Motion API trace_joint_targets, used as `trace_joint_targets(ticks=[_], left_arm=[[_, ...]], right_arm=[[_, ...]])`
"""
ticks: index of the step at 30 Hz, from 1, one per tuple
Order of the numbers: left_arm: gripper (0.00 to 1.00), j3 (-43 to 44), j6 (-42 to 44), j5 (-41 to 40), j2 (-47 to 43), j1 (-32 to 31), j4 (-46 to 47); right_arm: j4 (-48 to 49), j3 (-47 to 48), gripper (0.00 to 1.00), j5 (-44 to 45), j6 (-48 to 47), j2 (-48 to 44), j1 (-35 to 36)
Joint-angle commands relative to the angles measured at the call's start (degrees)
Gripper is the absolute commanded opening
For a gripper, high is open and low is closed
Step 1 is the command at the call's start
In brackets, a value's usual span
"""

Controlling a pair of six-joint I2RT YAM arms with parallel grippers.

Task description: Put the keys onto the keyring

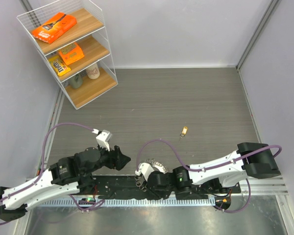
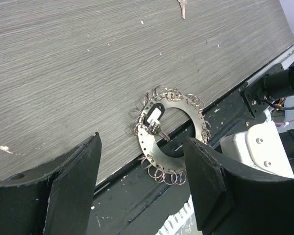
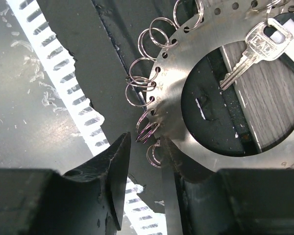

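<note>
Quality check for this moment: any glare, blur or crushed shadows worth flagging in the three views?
Left wrist: keyring sharp, left gripper's fingers nearly black, no detail. Right wrist: bright sheen on the keyring's metal, the silvery key legible, right gripper's fingers dark. Top external: even, soft light, no harsh shadows; keyring small, partly hidden by the right arm.
</note>
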Motion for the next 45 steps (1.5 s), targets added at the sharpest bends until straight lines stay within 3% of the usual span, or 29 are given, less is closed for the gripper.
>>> trace_joint_targets(ticks=[1, 16, 28, 45], left_arm=[[0.74, 1.48, 0.44, 0.34, 0.73, -0.16, 2.58], [0.74, 1.48, -0.08, 1.05, 1.69, -0.16, 3.55], [0.74, 1.56, 0.09, 3.06, 1.43, -0.16, 4.25], [0.74, -0.46, 11.69, 41.19, 2.92, -0.16, 30.08]], right_arm=[[0.96, 1.91, 0.34, 2.69, 0.44, -0.09, 0.64], [2.36, 1.03, 0.06, 3.83, -0.53, -0.27, 1.17], [2.19, 0.23, 0.06, 7.44, -3.42, -5.53, 1.17], [-4.13, 2.07, 0.06, -0.91, -13.54, -25.49, 1.17]])
